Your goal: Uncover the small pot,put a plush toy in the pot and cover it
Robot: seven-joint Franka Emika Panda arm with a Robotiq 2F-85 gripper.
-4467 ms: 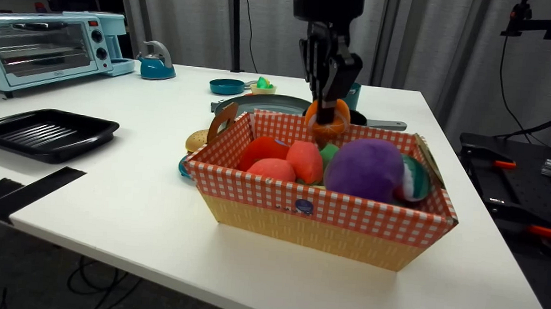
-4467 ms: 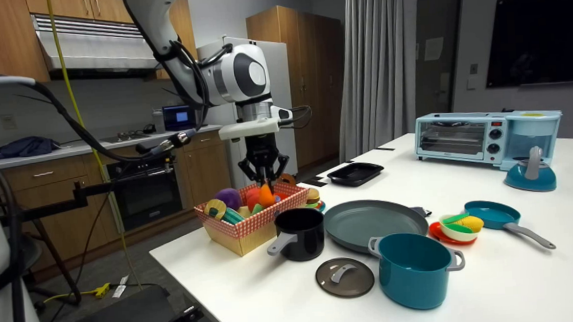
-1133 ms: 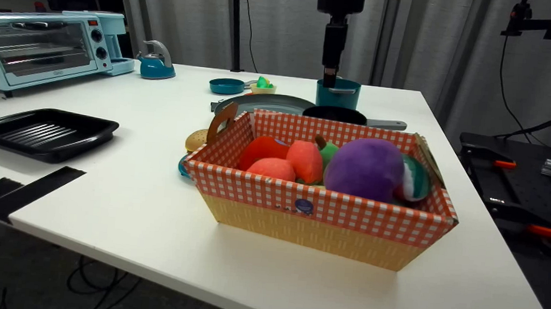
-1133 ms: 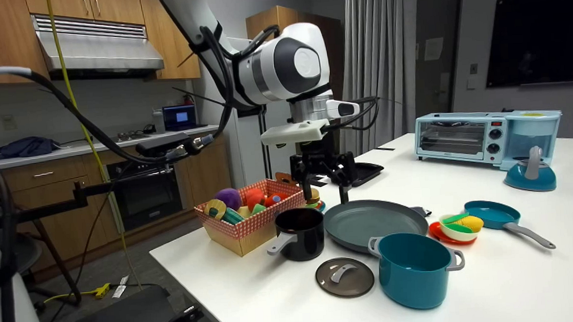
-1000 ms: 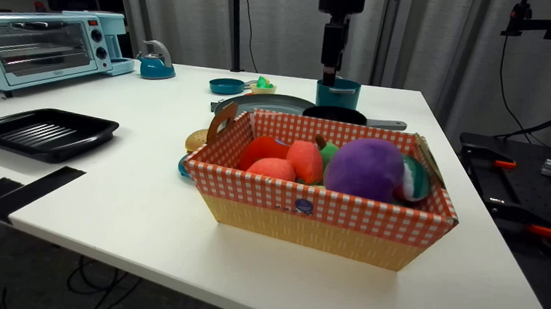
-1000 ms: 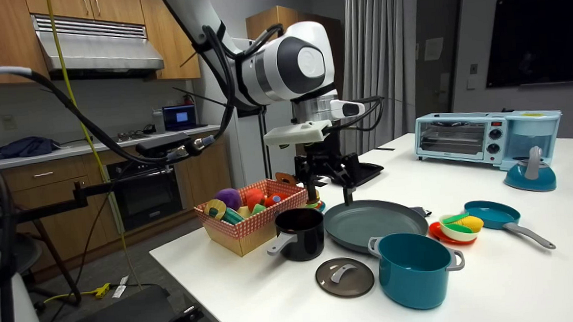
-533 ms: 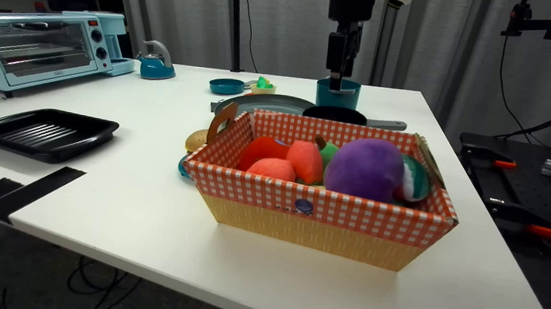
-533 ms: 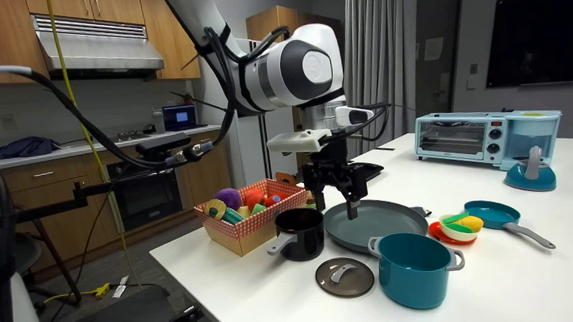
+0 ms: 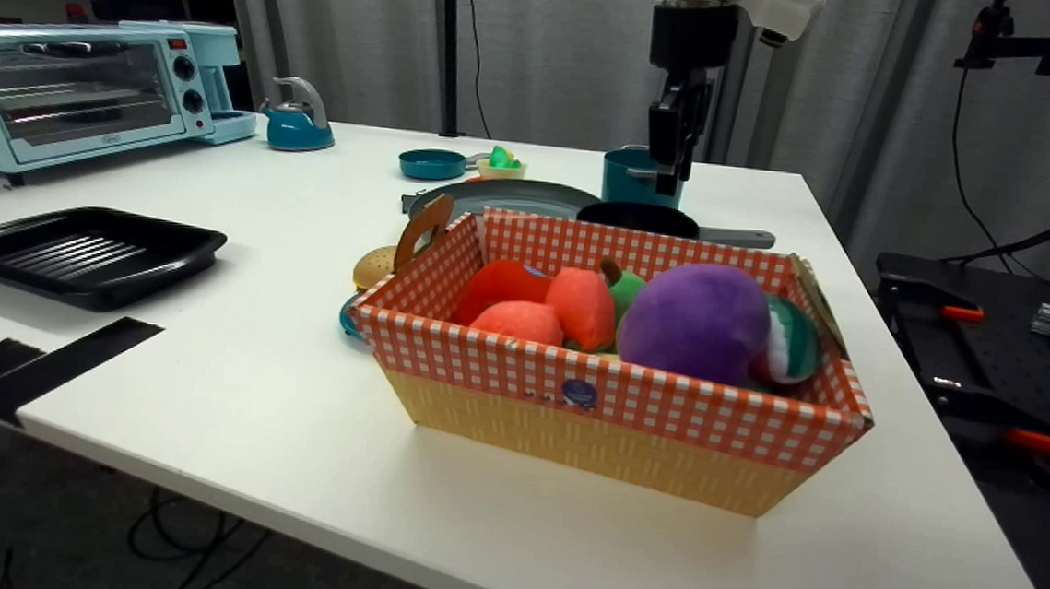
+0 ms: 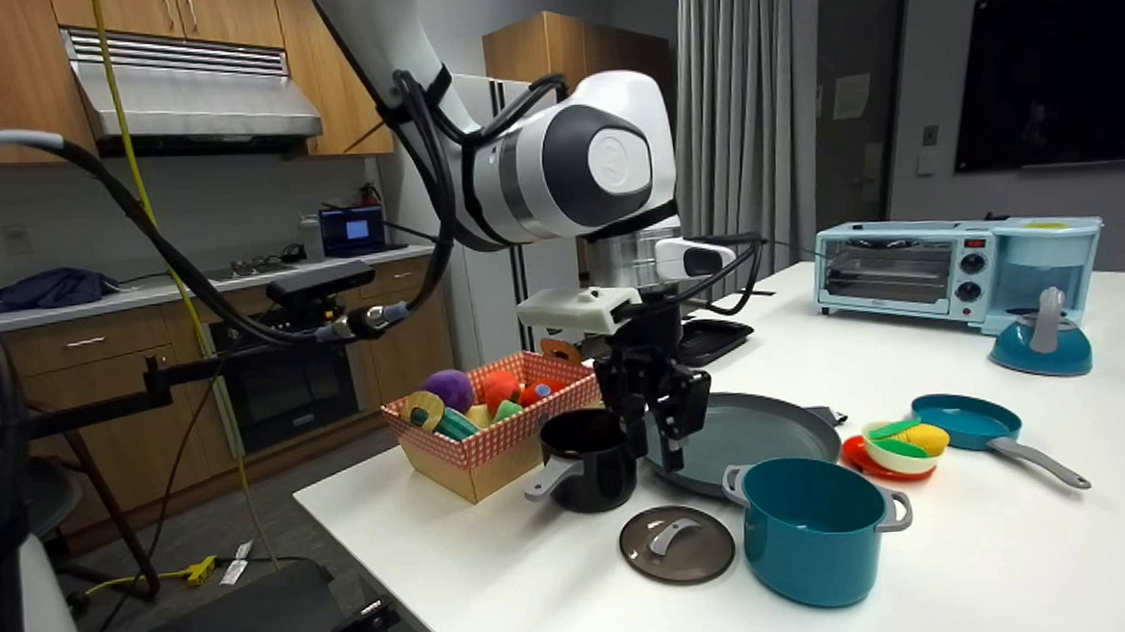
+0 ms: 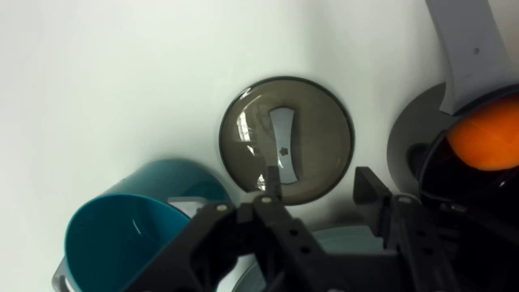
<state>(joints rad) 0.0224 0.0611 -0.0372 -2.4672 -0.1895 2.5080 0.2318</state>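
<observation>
The black pot (image 10: 591,483) with a grey handle is the smaller pot and stands uncovered beside the basket. The orange plush (image 11: 488,136) lies inside it in the wrist view; in both exterior views the plush is hidden. The round smoky lid (image 10: 676,546) lies flat on the table, its grey handle (image 11: 284,142) upward. My gripper (image 11: 318,174) is open and empty. In the wrist view its left finger overlaps the lid near the handle's lower end and its right finger lies between lid and black pot. In an exterior view the gripper (image 10: 656,446) is above the table, behind the lid.
A larger teal pot (image 10: 811,563) stands open beside the lid. A grey flat pan (image 10: 742,441) lies beneath and behind the gripper. The checkered basket (image 9: 608,430) holds several plush toys, including a purple plush (image 9: 697,320). A teal skillet (image 10: 963,420) is farther along the table.
Earlier the gripper held the orange plush at the basket; the plush is now in the black pot. Over the last second the open gripper has come lower and toward the lid.
</observation>
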